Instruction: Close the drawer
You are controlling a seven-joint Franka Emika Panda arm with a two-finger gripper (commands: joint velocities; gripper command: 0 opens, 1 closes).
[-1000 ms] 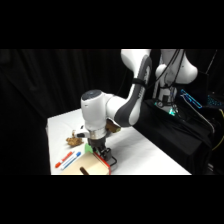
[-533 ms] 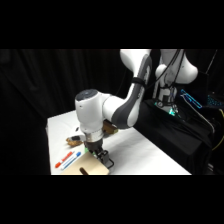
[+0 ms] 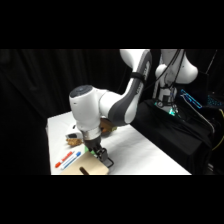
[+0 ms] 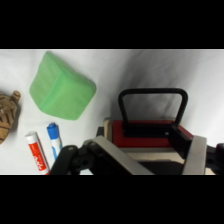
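— Drawer point(image 4: 150, 132) position?
— At the near edge of the white surface point(image 4: 150, 70), red front and dark loop handle point(image 4: 151, 93) facing out.
— Fingers point(image 4: 196, 155)?
— Spread wide, straddling the front panel — green block point(image 4: 62, 87) and two markers point(image 4: 45, 145) beside.

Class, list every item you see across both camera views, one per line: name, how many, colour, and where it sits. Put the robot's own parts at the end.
drawer: one, red-trimmed front, right under the hand in the wrist view.
handle: one, dark loop, standing out from the drawer front.
cabinet: one, pale wood, at the table's near edge.
block: one, green, on the table beside the drawer.
markers: two, one red and one blue, lying side by side near the block.
brown object: one, at the wrist view's left edge; kind unclear.
table: one, white.
arm: one, white, reaching down over the cabinet.
hand: one, dark, at the drawer front.
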